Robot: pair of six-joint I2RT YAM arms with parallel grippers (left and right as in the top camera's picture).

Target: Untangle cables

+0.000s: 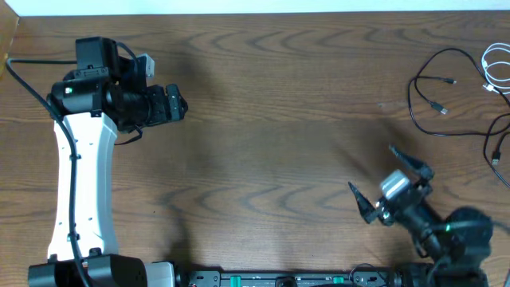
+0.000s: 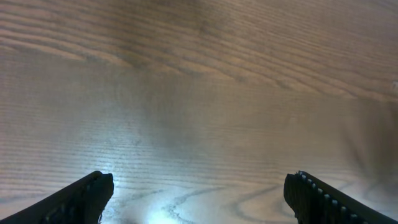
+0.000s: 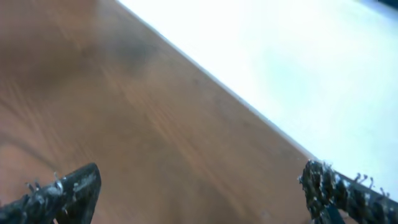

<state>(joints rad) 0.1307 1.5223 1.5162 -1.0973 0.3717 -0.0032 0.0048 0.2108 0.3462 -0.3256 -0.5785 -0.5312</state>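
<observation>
The cables lie at the far right of the table in the overhead view: a thin black cord (image 1: 422,100) in a loose loop with small plug ends, a white cord (image 1: 496,73) at the right edge, and another black cord (image 1: 494,143) below it. My right gripper (image 1: 373,177) is open and empty, left of and below the cables, apart from them. My left gripper (image 1: 177,104) is far off at the left. In the left wrist view its jaws (image 2: 199,193) are open over bare wood. In the right wrist view the jaws (image 3: 199,186) are open with only wood between them.
The wooden table (image 1: 271,119) runs to a pale far edge (image 3: 261,115) with a white surface beyond it. A thick black arm cable (image 1: 24,80) runs by the left arm's white link (image 1: 80,175). Arm bases stand along the front edge.
</observation>
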